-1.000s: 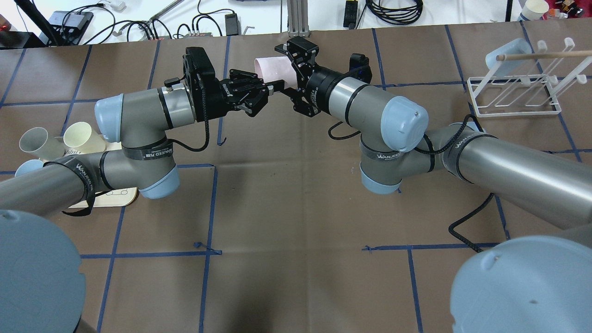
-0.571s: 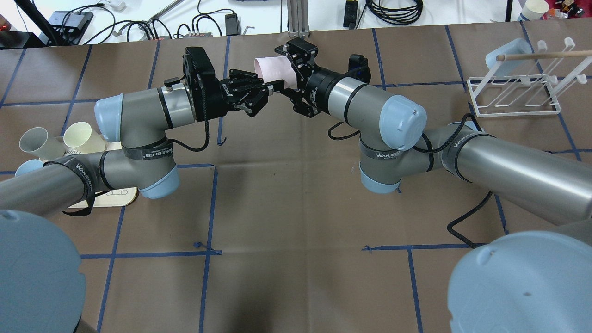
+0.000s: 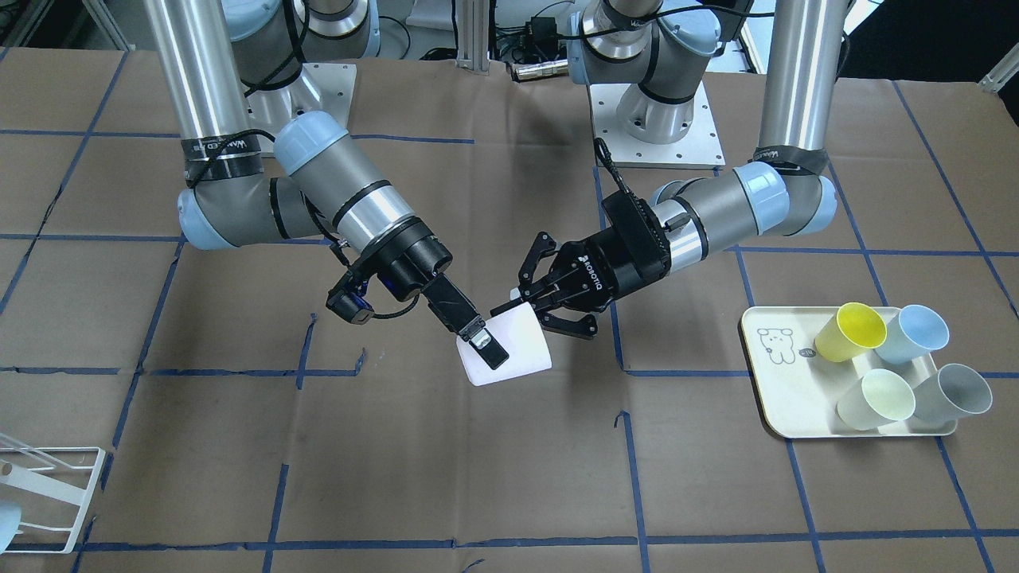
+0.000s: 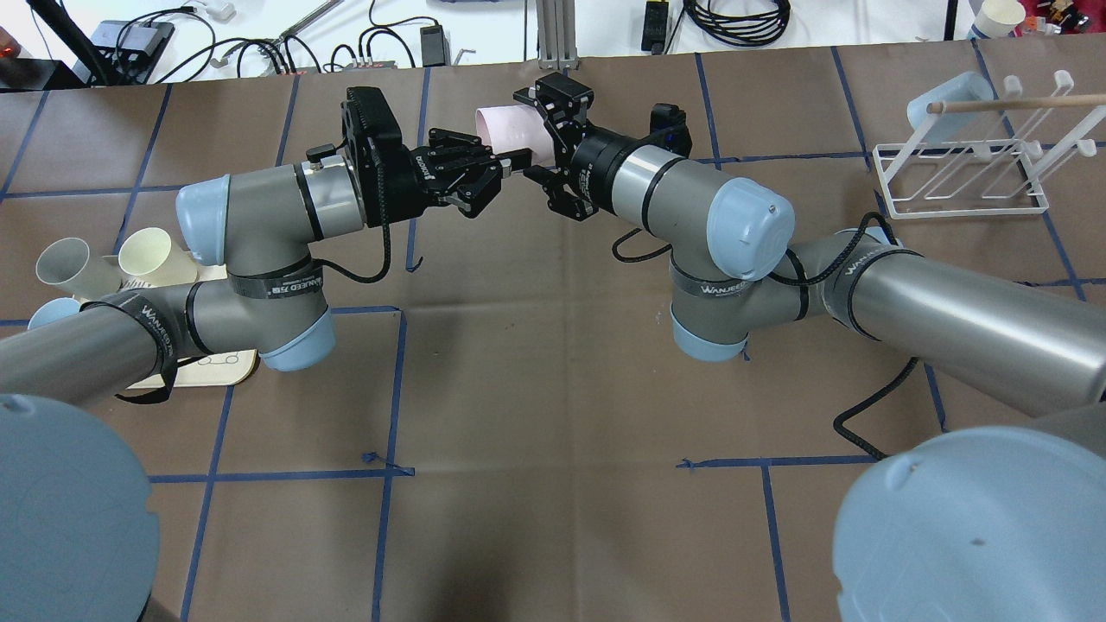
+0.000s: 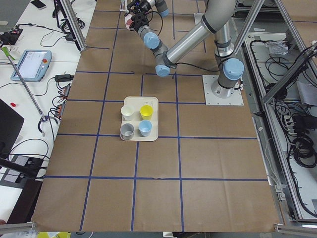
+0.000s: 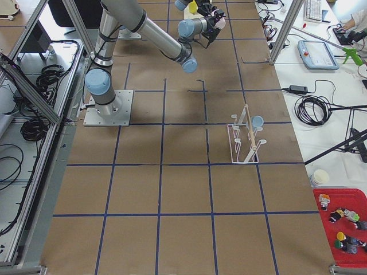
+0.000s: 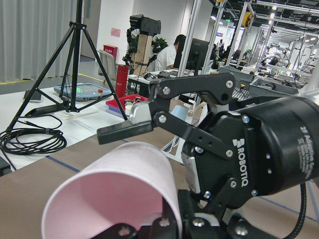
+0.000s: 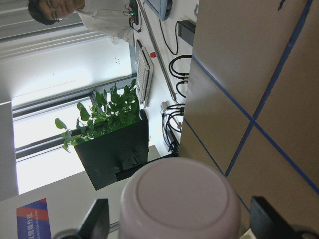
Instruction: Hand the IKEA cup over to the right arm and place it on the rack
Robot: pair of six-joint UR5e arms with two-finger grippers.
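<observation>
1. The pink cup (image 4: pixel 510 128) hangs in the air above the table (image 4: pixel 536 371), lying on its side. In the overhead view it is toward 12 o'clock on the table.
2. The left gripper (image 4: pixel 517 160) meets the cup from 9 o'clock. Its jaws are narrow and pinch the wall at the cup's open mouth, which faces the left wrist camera.
3. The right gripper (image 3: pixel 489 350) reaches in from 3 o'clock. Its jaws are wide and straddle the cup's body, with the base turned toward the right wrist camera. That view shows a thin dark gap between each finger and the cup wall.
4. The rack (image 4: pixel 959 177) stands at 2 o'clock, well apart from the pink cup. A pale-blue cup (image 4: pixel 950 104) sits on one of its rods, and a wooden stick (image 4: pixel 1020 104) lies across its top.
5. The cream tray (image 3: pixel 784 358) sits at 9 o'clock, partly under the left arm. It holds a yellow cup (image 3: pixel 856 330), a light-blue cup (image 3: pixel 915 334), a cream cup (image 3: pixel 876 398) and a grey cup (image 3: pixel 951 391).
</observation>
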